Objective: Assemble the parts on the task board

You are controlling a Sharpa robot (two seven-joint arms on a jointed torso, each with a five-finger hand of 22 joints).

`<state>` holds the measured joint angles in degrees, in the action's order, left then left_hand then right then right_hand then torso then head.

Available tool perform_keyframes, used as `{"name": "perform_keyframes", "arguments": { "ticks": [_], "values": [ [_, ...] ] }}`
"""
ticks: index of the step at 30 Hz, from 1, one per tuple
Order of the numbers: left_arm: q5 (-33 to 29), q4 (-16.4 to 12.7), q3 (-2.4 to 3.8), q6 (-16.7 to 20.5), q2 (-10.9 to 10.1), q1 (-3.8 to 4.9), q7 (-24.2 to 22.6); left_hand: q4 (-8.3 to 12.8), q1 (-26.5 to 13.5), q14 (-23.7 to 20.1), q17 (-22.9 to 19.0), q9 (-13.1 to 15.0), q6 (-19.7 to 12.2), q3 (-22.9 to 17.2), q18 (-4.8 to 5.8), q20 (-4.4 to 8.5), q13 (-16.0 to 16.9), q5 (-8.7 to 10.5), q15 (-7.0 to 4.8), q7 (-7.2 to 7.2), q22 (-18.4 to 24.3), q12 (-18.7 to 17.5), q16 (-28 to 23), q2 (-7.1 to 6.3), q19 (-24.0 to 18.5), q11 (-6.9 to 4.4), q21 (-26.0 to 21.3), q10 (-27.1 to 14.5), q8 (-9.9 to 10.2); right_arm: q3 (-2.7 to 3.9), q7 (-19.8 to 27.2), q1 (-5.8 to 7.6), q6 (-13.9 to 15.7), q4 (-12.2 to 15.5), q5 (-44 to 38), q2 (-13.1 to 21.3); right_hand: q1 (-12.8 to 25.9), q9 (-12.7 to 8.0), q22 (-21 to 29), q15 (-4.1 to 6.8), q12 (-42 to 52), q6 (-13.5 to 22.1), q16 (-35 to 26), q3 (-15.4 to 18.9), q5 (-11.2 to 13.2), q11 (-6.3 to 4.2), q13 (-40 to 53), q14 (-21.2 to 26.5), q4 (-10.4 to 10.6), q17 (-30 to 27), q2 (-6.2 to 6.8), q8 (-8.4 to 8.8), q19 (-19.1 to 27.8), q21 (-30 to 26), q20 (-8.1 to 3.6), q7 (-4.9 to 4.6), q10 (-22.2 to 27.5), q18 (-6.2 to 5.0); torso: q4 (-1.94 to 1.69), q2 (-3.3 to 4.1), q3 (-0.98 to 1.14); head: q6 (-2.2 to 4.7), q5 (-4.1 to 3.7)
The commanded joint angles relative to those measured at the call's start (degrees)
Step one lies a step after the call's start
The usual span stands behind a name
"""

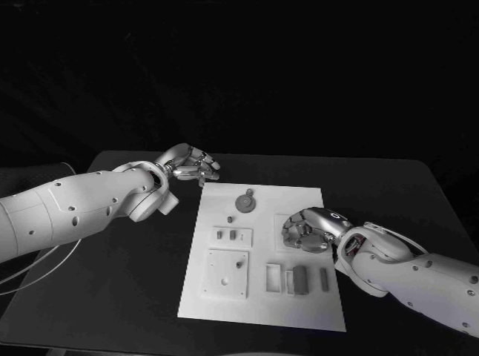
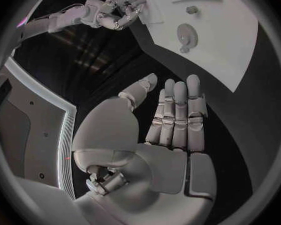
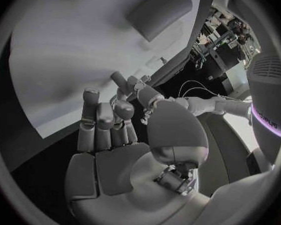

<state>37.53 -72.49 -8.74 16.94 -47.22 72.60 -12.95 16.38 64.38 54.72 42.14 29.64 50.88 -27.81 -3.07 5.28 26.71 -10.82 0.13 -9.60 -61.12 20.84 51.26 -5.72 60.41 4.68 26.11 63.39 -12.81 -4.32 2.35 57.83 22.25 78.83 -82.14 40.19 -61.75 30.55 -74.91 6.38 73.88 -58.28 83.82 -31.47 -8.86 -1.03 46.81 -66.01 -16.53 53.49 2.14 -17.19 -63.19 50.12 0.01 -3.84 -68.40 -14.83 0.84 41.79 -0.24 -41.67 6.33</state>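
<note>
**Both hands empty at the task board**

The task board (image 1: 263,256) is lying in the middle of the black table (image 1: 111,289), and every place here is being given relative to this board.

The head view is giving the whole layout. The left hand (image 1: 188,165) is hovering just off the far left corner of the board, above the dark table. The right hand (image 1: 312,228) is hanging over the right side of the board, near its middle. On the board a round part with a short stem (image 1: 245,201) is lying near the far edge, and some small rectangular parts (image 1: 296,279) are standing in a row near the near edge.

The left wrist view is showing what the head view is hiding: the palm of the left hand (image 2: 168,135). The fingers are lying straight and side by side, the thumb is standing apart, and nothing is lying in the palm. This view is also showing the round part (image 2: 187,35) on the board (image 2: 234,50), and the right hand (image 2: 112,13) at the board's edge.

The right wrist view is showing the palm of the right hand (image 3: 125,145) above the white board (image 3: 59,60). Its fingers are slightly bent and apart, it is holding nothing, and whether the fingertips are touching the board cannot be told.
</note>
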Motion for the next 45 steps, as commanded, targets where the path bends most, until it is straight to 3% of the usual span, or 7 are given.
{"name": "perform_keyframes", "arguments": {
  "ticks": [1, 15, 24, 31, 45],
  "values": [
    [0.0, -0.1, 0.03, -0.4, 0.0, 0.05, -0.5, -0.1, 0.4, 0.3, 0.1, -0.1, -0.1, 0.2, -1.20, 0.19, 0.0, 0.18, 0.02, -0.45, -0.1, -0.2, -0.1, -0.02, 0.4, -0.25, -0.4, 0.3, -0.3, -0.01, 0.8, -0.04, -0.1, 0.1, -1.1, -0.1, -0.2, 0.9, -1.0, 0.65, -0.4, -1.9, 0.2, -0.3, 0.3, -0.55, 0.1, 0.0, -0.1, -0.1, -1.12, -0.75, -0.2, 0.2, -0.17, -0.95, 0.1, -0.17, 0.04, 0.00, 0.01, -0.02, 0.03],
    [0.0, -0.1, 0.03, -0.3, 0.0, 0.05, -0.5, -0.1, 0.4, 0.3, 0.1, -0.1, -0.2, 0.2, -1.20, 0.19, 0.1, 0.18, 0.01, -0.47, -0.1, -0.2, -0.1, -0.02, 0.4, -0.25, -0.4, 0.3, -0.2, -0.01, 1.4, -0.04, -0.3, 0.4, -1.0, 0.3, -0.1, 1.1, -0.9, 0.84, -0.4, -2.2, 0.2, -0.4, 0.4, -0.73, 0.2, 0.0, -0.2, -0.1, -1.58, -1.00, -0.2, 0.1, -0.24, -0.76, 0.1, -0.17, 0.07, 0.00, 0.07, -0.06, -0.02],
    [0.0, 0.1, 0.03, -0.3, 0.1, 0.04, -0.5, -0.1, 0.4, 0.3, 0.1, -0.1, -0.2, 0.2, -1.20, 0.19, 0.1, 0.18, 0.01, -0.47, -0.1, -0.2, -0.1, -0.02, 0.4, -0.24, -0.4, 0.3, -0.3, 0.00, 4.3, -0.04, -1.0, 0.6, 3.3, 0.9, -0.1, 1.2, -0.9, 0.93, -0.5, -2.2, 0.2, -0.6, 0.7, -0.75, 0.2, 0.1, -0.2, -0.1, -2.02, -0.97, -0.1, 0.1, -0.28, -0.75, 0.1, -0.17, 0.04, 0.02, 0.06, -0.02, -0.19],
    [0.0, 0.3, 0.03, -0.4, 0.1, 0.04, -0.5, -0.1, 0.4, 0.3, 0.1, -0.1, -0.2, 0.2, -1.20, 0.19, 0.1, 0.18, 0.01, -0.48, -0.1, -0.2, -0.2, -0.01, 0.4, -0.24, -0.4, 0.3, -0.3, 0.03, 7.8, -0.04, 0.1, 0.8, 7.3, 1.1, -0.1, 1.2, -0.9, 0.95, -0.5, -2.1, 0.2, -0.6, 0.8, -0.74, 0.3, 0.2, -0.2, -0.1, -2.20, -0.92, 0.0, 0.0, -0.28, -0.77, 0.1, -0.17, 0.02, 0.00, 0.04, 0.05, -0.21],
    [0.0, 0.3, 0.02, -0.5, 0.0, 0.04, -0.4, -0.1, 0.5, 0.3, 0.2, -0.2, -0.2, 0.2, -1.19, 0.19, 0.1, 0.18, 0.02, -0.49, -0.2, -0.3, -0.2, -0.02, 0.4, -0.23, -0.4, 0.3, -0.3, 0.45, 8.8, -0.03, 1.2, 1.9, 7.0, 2.3, -0.2, 1.2, -0.9, 0.96, -0.5, -2.1, 0.2, -0.7, 0.8, -0.73, 0.3, 0.2, -0.3, -0.1, -2.27, -0.89, 0.1, 0.0, -0.30, -0.77, 0.1, -0.17, 0.05, 0.00, 0.00, 0.07, -0.15]
  ]
}}
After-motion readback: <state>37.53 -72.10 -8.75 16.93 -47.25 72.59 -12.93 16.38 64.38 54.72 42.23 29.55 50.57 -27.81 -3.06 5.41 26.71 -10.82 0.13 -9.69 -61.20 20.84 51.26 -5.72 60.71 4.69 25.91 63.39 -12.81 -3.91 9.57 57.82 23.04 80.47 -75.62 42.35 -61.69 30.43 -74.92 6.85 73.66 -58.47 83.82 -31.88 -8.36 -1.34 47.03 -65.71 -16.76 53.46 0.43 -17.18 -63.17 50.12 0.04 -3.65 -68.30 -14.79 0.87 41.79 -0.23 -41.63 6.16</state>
